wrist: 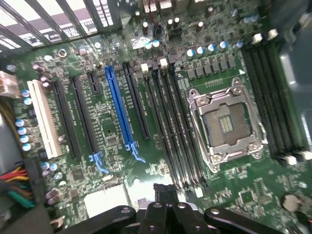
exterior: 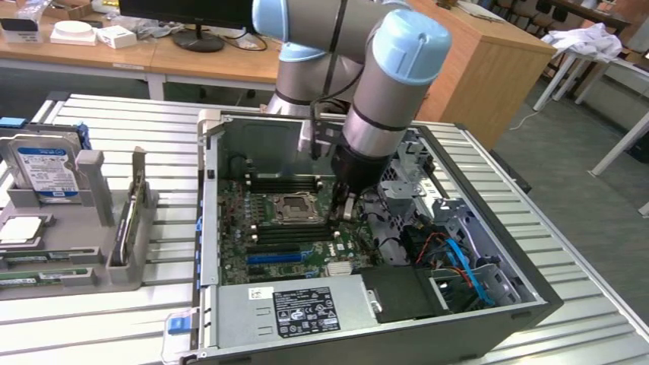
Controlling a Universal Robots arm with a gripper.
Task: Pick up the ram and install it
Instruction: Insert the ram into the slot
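Pincer, black and jointed, hangs inside the open computer case just above the motherboard; it is clamped shut. The dark narrow piece at its tip is its own closed fingers, holding nothing. Directly below run long black memory slots with pale end latches, and beside them sits the square metal CPU socket, bare and shiny. A second bank of memory slots lies past the socket. On the other side are a blue expansion slot, black ones and a white slot. In the exterior view the thick grey arm with pale blue caps covers part of the board. Blue and orange cables tangle towards the exterior view's right, and a labelled metal power supply fills the near edge. What look like green RAM sticks lie flat in a grey holder, cut off at the exterior view's left, with an upright hard drive behind. Everything rests on a slatted metal table; wooden desks stand beyond.
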